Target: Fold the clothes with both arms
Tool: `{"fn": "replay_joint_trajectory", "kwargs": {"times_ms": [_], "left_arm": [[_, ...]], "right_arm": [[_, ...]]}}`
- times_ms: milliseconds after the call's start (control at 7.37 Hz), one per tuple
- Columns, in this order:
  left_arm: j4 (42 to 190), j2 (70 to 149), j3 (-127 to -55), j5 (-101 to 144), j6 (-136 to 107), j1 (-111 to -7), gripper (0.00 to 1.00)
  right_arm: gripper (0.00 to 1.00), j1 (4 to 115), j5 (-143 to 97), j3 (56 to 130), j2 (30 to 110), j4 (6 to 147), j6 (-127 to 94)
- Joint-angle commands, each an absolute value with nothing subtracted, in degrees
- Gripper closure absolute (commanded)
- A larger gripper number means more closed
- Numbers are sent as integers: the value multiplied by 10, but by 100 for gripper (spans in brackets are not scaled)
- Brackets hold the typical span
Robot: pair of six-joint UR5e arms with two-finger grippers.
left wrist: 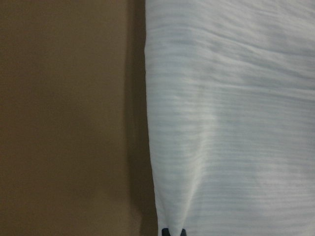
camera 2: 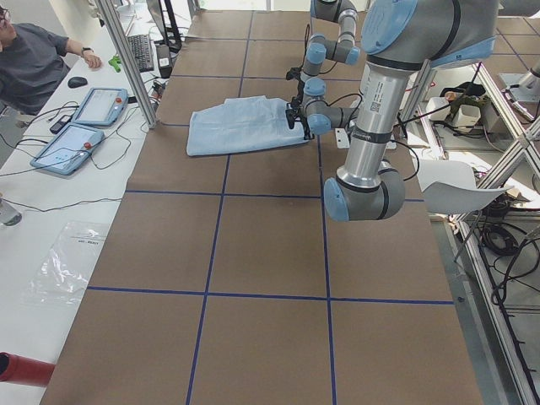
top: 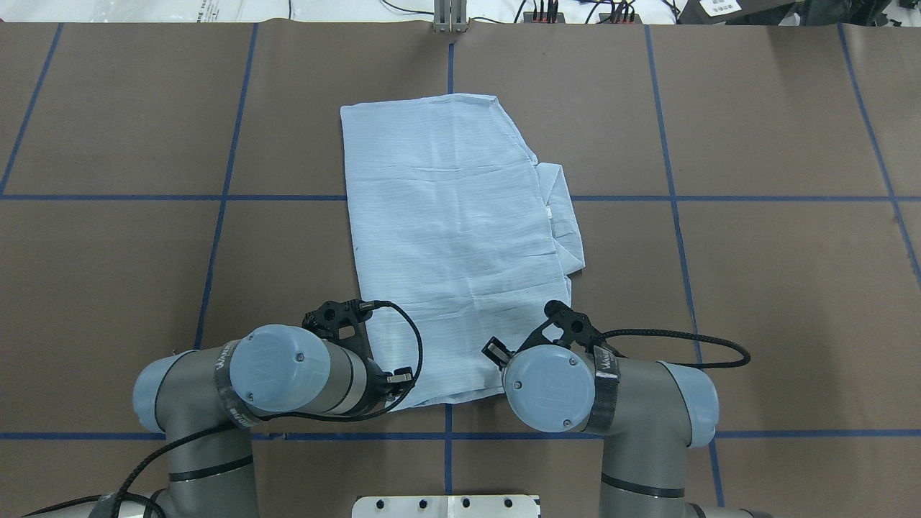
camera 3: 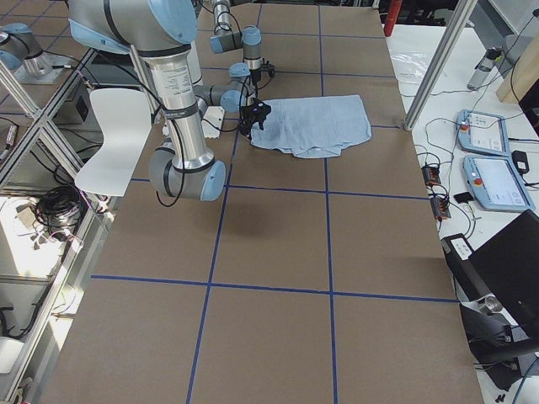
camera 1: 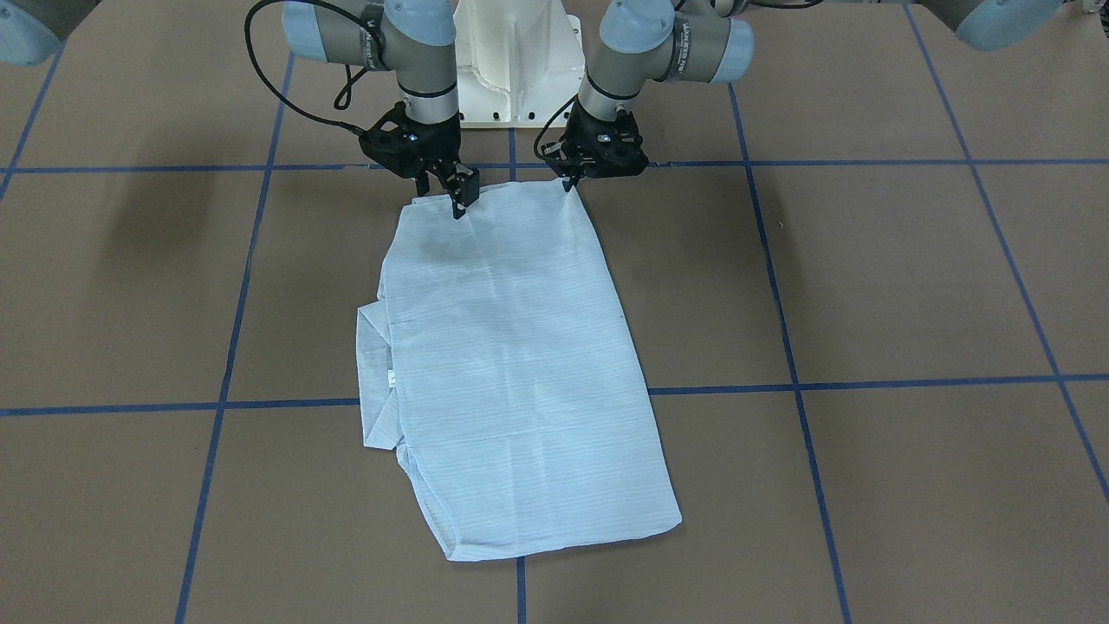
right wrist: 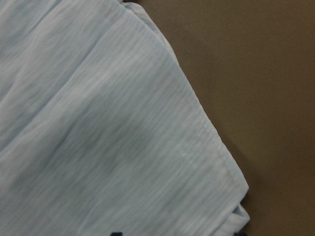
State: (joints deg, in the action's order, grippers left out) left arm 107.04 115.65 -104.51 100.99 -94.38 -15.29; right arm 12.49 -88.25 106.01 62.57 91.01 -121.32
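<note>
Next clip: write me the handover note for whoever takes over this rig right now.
The left gripper is at one near corner of the shirt and looks shut on its edge.
The right gripper has its tips at the other near corner; it is open.
The shirt lies flat on the table as a long panel running away from the robot, with its collar poking out on the robot's right.
Done: sides folded in, no sleeve showing.
Left: the crosswise fold, probably near edge carried to far edge.

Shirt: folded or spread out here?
Folded: the shirt lies as a narrow oblong, no sleeves showing, collar poking from one long edge.
</note>
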Motion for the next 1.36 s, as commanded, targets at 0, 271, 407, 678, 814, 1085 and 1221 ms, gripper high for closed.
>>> {"fn": "replay_joint_trajectory", "kwargs": {"times_ms": [0,271,407,678,814,1085,1221], "left_arm": [[1071,1156,-1045,1010,-944,-153,100],[1070,1157,-1045,1010,-943,-153,100],[1071,1158,-1046,1010,-943,-153,100],[1071,1158,-1047,1010,-943,-153,100],[1071,1158,-1047,1010,-943,-153,100],[1071,1158,-1047,1010,-943,-153,100],[1071,1158,-1047,1010,-943,-153,100]], "right_arm": [[19,122,-881,1060,628,911,-1214],[19,121,-873,1060,628,912,-1214],[19,120,-872,1059,628,912,-1214],[20,120,-869,1056,629,912,-1214],[24,120,-868,1055,629,912,-1214],[47,120,-865,1056,628,912,-1214],[92,120,-866,1056,628,912,-1214]]}}
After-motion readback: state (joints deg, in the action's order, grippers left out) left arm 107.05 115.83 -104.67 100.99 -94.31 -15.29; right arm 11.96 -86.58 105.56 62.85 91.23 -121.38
